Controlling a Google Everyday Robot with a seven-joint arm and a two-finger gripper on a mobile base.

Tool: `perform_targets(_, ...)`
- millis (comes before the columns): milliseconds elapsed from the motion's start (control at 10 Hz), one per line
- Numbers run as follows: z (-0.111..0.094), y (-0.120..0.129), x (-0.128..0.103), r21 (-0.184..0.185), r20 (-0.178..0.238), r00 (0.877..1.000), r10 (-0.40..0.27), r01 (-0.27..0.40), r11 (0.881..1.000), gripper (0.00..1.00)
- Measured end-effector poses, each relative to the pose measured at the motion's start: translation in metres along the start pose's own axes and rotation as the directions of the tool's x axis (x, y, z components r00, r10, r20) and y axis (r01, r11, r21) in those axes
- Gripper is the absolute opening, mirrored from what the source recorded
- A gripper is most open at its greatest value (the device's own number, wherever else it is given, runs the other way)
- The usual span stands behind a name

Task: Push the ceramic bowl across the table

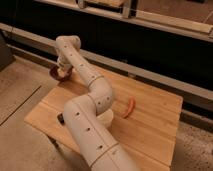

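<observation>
The ceramic bowl [54, 73], small, round and dark maroon, sits at the far left corner of the light wood table [150, 125], right at its edge. My white arm reaches from the bottom of the view up over the table and bends down at the corner. The gripper [63, 73] at its end hangs over the middle of the bowl and hides part of it. The wrist covers the point where gripper and bowl meet.
A black block [60, 118] lies near the table's front left edge, half hidden behind my arm. A thin orange-red object [130, 106] lies mid-table to the right. A dark wall with a pale ledge runs behind the table. The floor lies to the left.
</observation>
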Motion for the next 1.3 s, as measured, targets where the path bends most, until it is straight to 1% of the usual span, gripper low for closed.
perform_targets(100,-0.005,-0.009,-0.001,0.029,0.012,1.000,-0.025,0.024,0.999,0.00)
perform_targets(200,-0.014,-0.023,-0.005,0.076,0.033,0.998,-0.057,0.054,0.996,0.00)
perform_targets(400,-0.020,-0.035,-0.009,0.119,0.054,0.995,-0.084,0.077,0.990,0.00)
perform_targets(500,-0.021,-0.038,-0.005,0.125,0.059,0.994,-0.091,0.083,0.989,0.02)
perform_targets(600,-0.021,-0.038,-0.003,0.123,0.058,0.994,-0.095,0.087,0.989,0.06)
perform_targets(1300,-0.019,-0.037,-0.004,0.121,0.057,0.994,-0.097,0.090,0.989,0.06)
